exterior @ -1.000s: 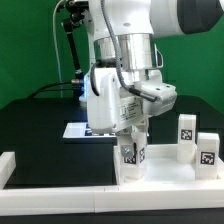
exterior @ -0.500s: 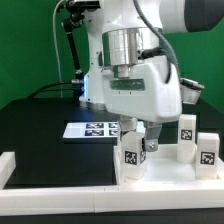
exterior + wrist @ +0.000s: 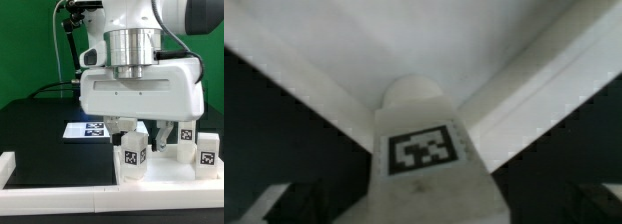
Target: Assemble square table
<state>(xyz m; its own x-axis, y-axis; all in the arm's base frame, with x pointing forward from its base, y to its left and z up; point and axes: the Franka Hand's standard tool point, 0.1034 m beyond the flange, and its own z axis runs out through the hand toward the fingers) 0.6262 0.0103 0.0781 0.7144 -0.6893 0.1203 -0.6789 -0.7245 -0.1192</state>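
Surface: black tabletop (image 3: pixel 35 125), white border rail (image 3: pixel 60 173) along front.
Slab: I see square table (image 3: pixel 145 95) lying flat.
Claw: gripper (image 3: pixel 140 128) — open.
Leg (image 3: pixel 133 155): upright below, tag facing cam.

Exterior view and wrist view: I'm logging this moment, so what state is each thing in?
gripper: lowered over the front leg; open.
front leg: upright, tag facing the camera, below the gripper.
middle leg: upright, partly hidden by the arm.
right leg: upright, free.
marker board: flat on the table.
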